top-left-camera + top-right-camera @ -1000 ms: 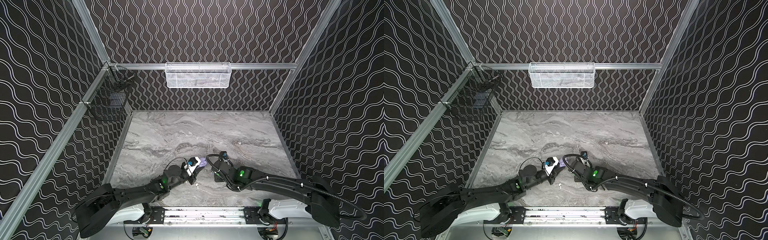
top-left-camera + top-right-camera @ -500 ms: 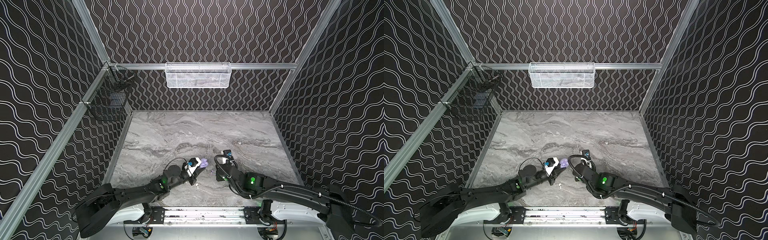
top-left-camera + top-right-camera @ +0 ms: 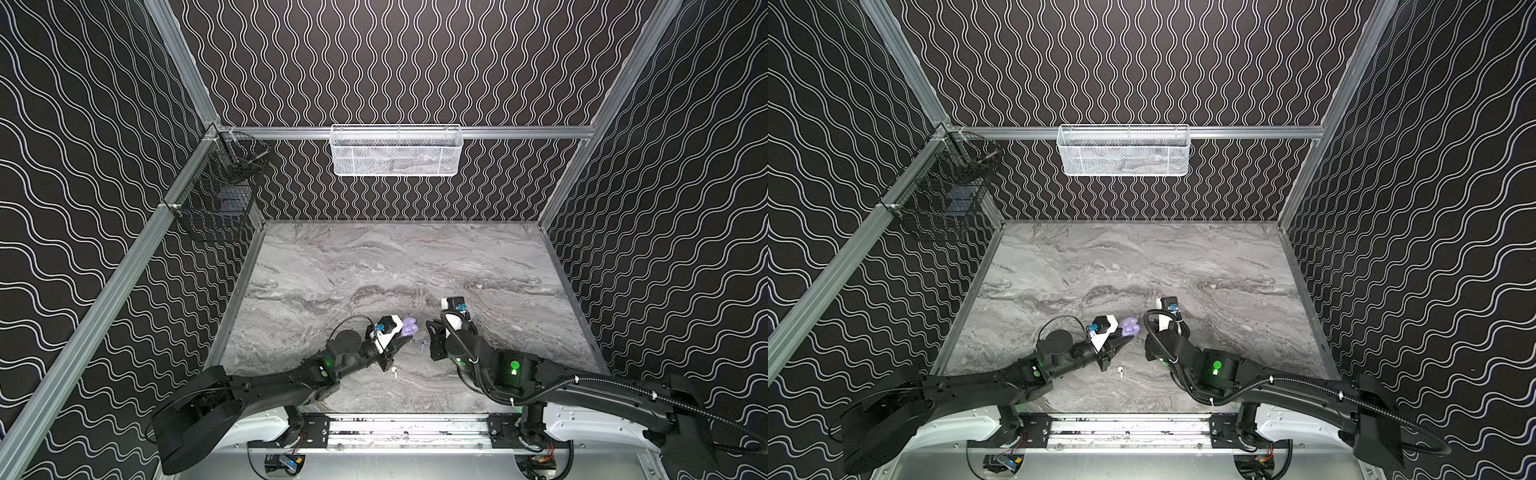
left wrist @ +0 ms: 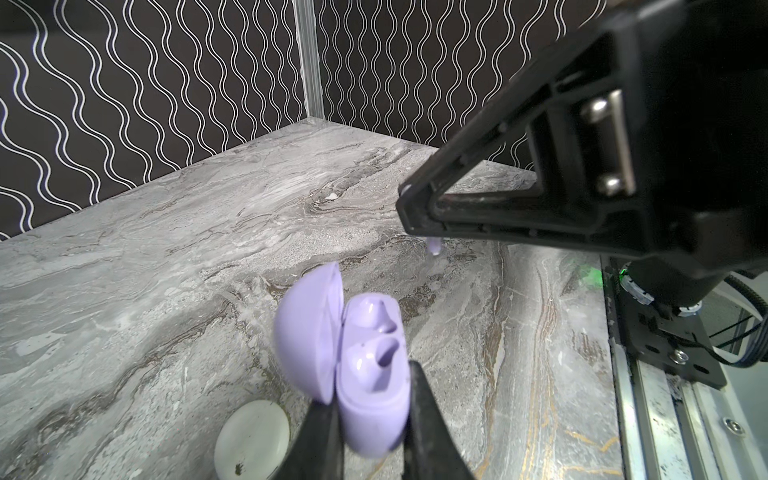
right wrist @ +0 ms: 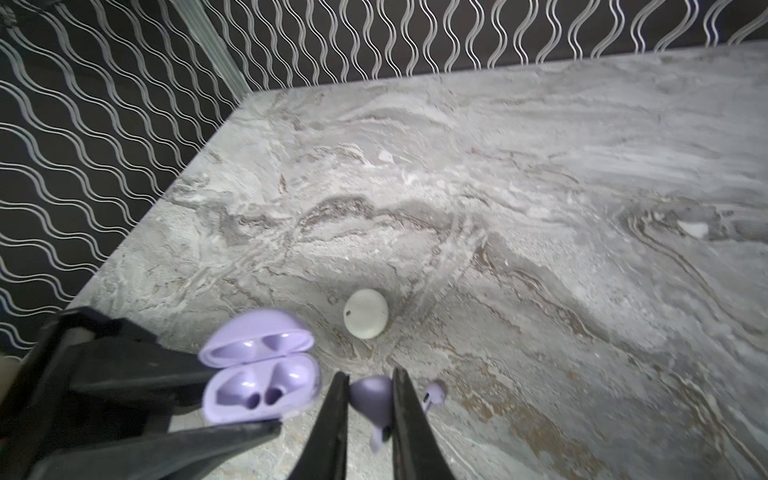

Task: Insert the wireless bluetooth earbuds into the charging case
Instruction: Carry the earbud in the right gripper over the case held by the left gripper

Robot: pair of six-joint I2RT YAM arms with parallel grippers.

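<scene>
Lavender charging case (image 4: 368,390), grey-marbled table (image 3: 374,266)

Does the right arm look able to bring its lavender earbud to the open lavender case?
Probably yes: the case sits open beside the earbud, both sockets empty, nothing between them.

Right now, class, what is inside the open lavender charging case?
The lavender charging case holds two moulded wells, both empty: no earbud inside. The stem holes' bottoms are too dark to see, and the left gripper covers the case's sides.
</scene>
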